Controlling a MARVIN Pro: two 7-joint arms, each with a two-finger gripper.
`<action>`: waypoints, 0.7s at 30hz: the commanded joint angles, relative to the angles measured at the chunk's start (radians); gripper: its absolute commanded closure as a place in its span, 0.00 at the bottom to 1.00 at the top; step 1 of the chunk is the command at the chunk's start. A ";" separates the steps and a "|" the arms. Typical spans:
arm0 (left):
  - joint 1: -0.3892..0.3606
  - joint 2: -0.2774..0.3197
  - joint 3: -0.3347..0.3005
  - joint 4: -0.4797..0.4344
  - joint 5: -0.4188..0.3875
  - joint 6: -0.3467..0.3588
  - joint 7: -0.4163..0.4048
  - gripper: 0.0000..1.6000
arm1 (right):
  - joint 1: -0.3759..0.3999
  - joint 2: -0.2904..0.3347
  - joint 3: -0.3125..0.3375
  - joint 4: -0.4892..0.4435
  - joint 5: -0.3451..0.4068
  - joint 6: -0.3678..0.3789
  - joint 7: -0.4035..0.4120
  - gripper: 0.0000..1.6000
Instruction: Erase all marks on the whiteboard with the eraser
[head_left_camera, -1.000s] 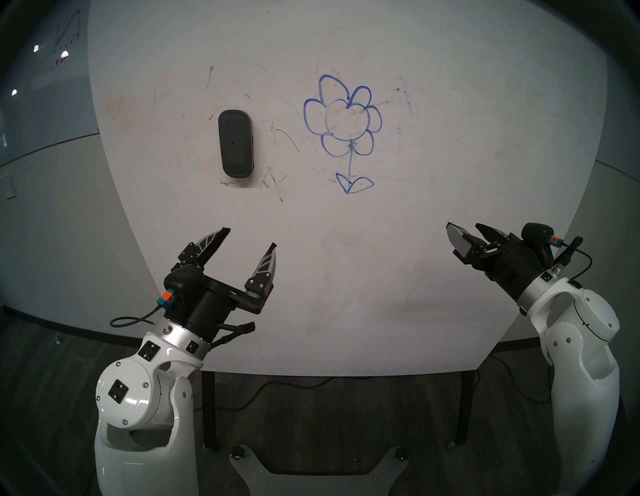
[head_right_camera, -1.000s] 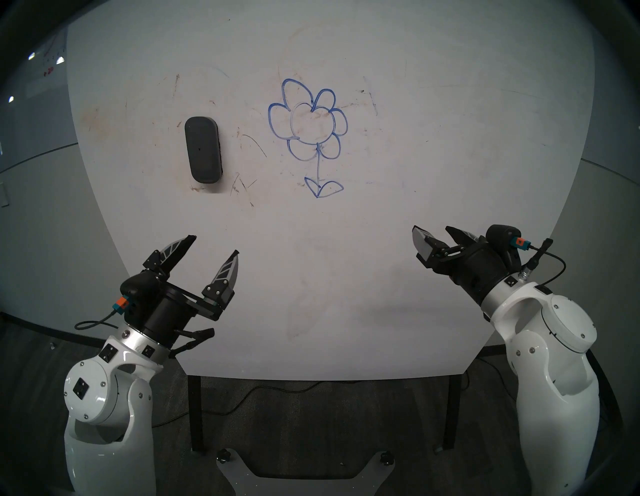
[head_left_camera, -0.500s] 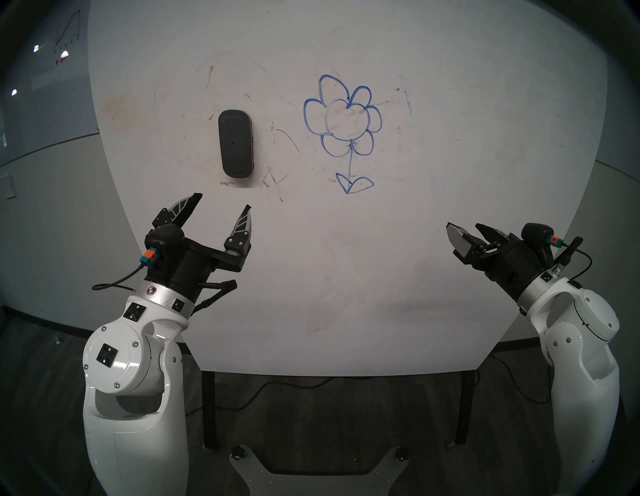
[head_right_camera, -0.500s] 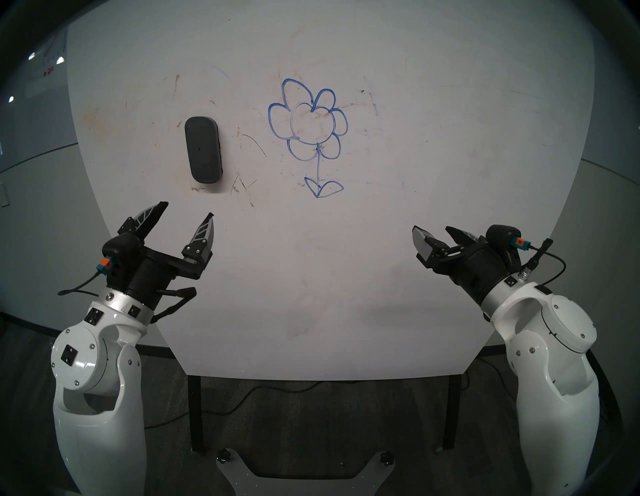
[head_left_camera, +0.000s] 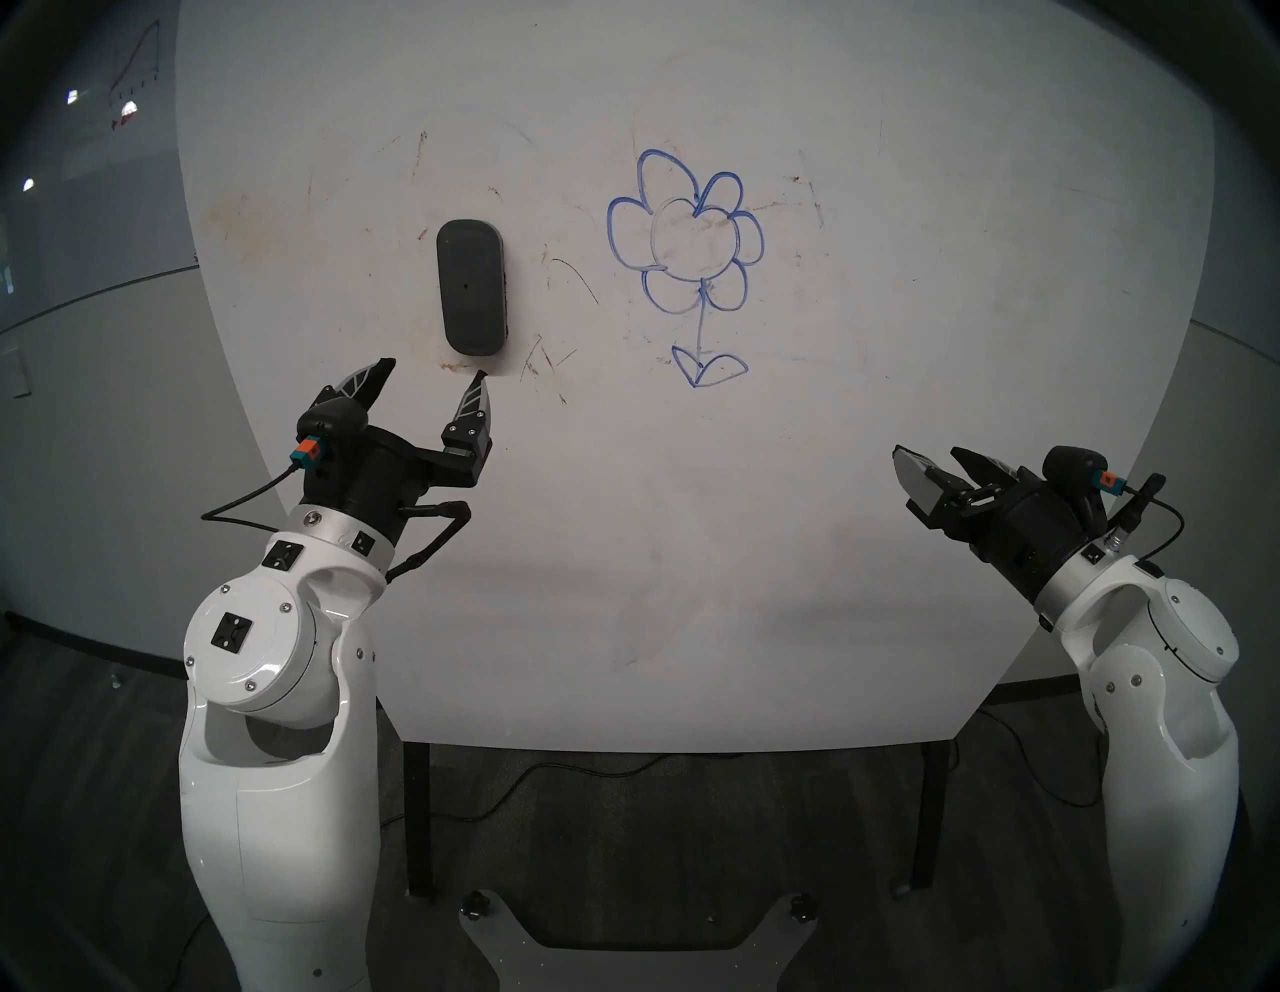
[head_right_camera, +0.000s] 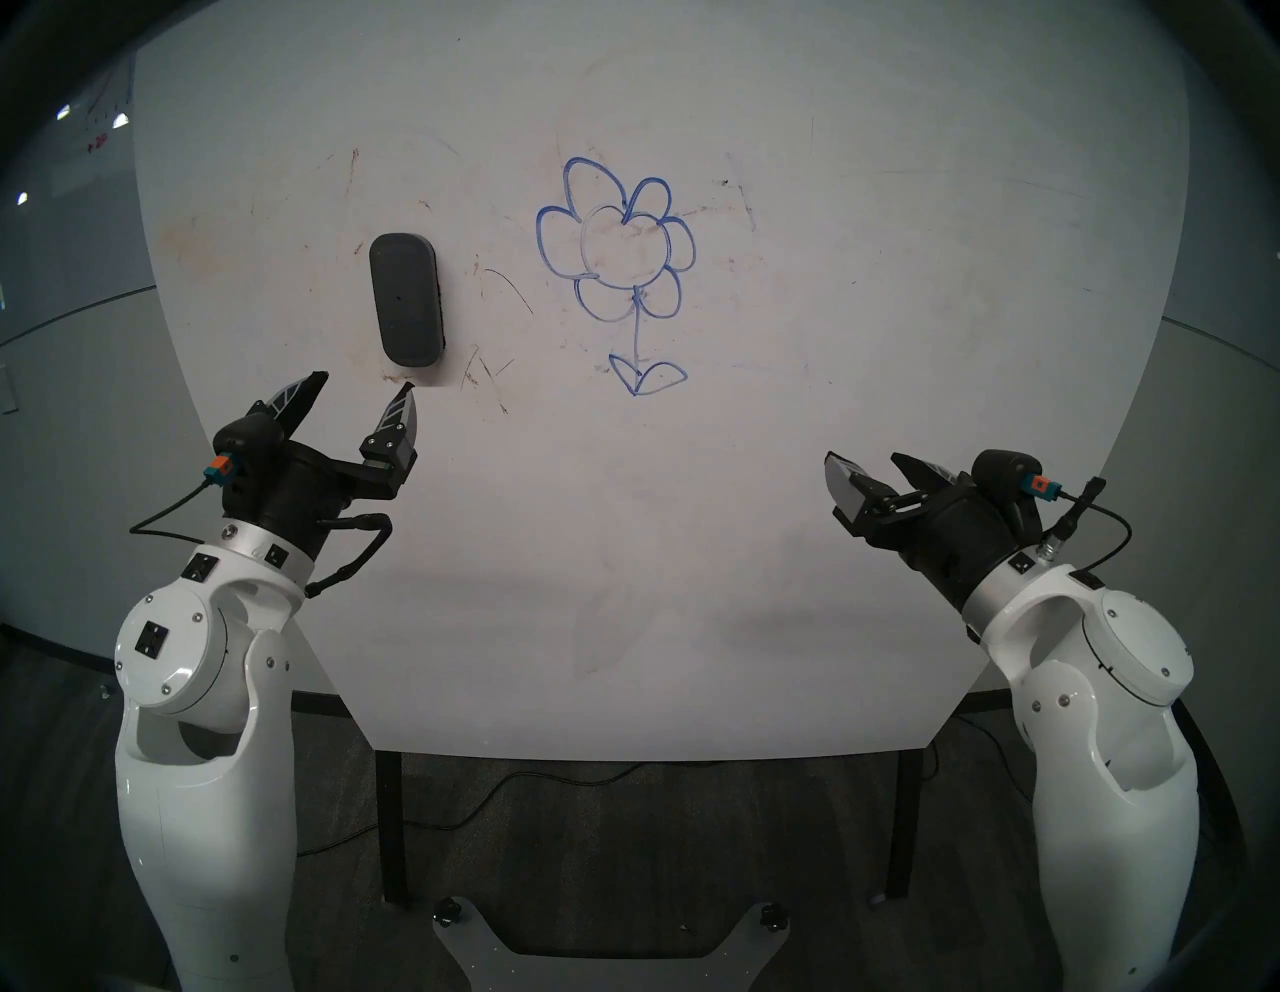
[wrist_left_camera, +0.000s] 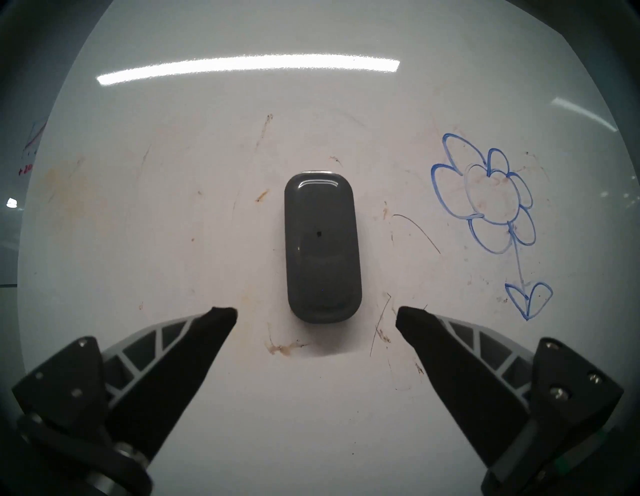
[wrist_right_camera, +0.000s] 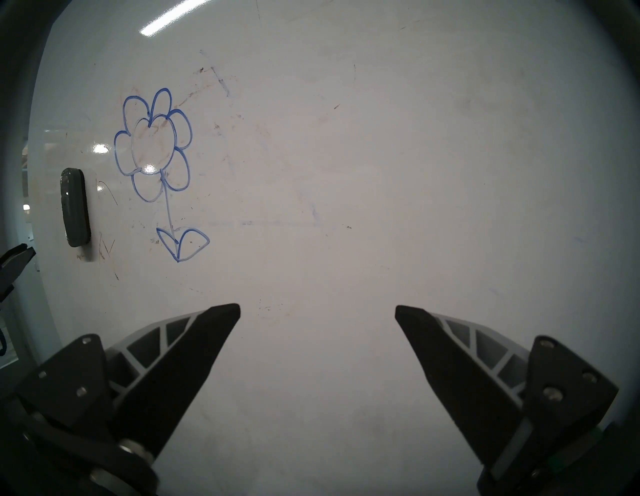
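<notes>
The left end effector (head_left_camera: 431, 368) stood wide open and held nothing, its two fingertips (wrist_left_camera: 221, 313) pointing up at the whiteboard (head_left_camera: 900, 485) just below the eraser (head_left_camera: 470, 287). In the left wrist view the eraser (wrist_left_camera: 322, 251) lay centred between and above the spread tips, clear of both. The eraser, a dark grey oblong block with rounded ends, sat upright on the board with its long side vertical. Short brown and black scratches (head_left_camera: 547, 364) marked the board around its lower end.

The marks (head_left_camera: 686, 256), a blue flower with petals, stem and two leaves, were whole and lay to the right of the eraser, apart from it. A thin dark curved line (head_left_camera: 578, 280) ran between the two.

The right end effector (head_left_camera: 928, 464) was likewise wide open and empty, low at the board's right side, well away from the flower and the eraser. Its wrist view showed bare board between the tips, the flower (wrist_right_camera: 154, 156) off to the upper left.
</notes>
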 joint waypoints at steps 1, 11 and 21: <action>-0.114 0.051 0.009 0.021 -0.034 0.012 0.022 0.00 | 0.004 0.002 0.000 -0.013 0.000 -0.001 0.002 0.00; -0.232 0.082 0.067 0.063 -0.054 0.055 0.073 0.00 | 0.004 0.002 0.000 -0.013 0.000 -0.001 0.002 0.00; -0.320 0.104 0.095 0.126 -0.048 0.082 0.111 0.00 | 0.003 0.002 0.000 -0.014 0.000 -0.001 0.002 0.00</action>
